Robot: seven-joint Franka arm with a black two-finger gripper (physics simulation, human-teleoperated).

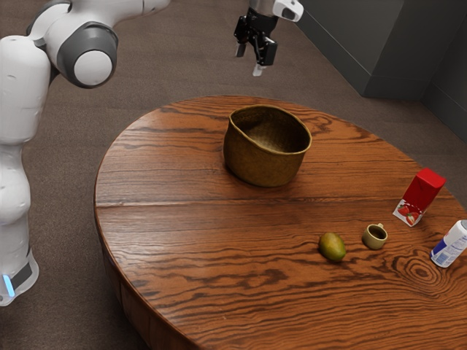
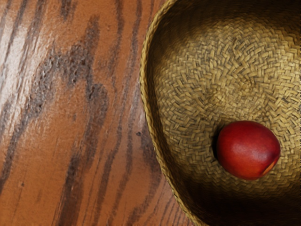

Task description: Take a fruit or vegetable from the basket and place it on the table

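In the basket (image 1: 261,162), red fruit (image 2: 247,148), yellowish end wallward, long axis unclear

Pale glare on the table (image 2: 19,101), deep shadow within the basket (image 2: 188,94).

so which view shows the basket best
The exterior view: the basket is in it whole, outer wall and rim, standing upright on the table. The wrist view looks down into it and gives part of the rim and the woven bottom, with a red fruit inside, but cuts the basket off at the picture's edge.
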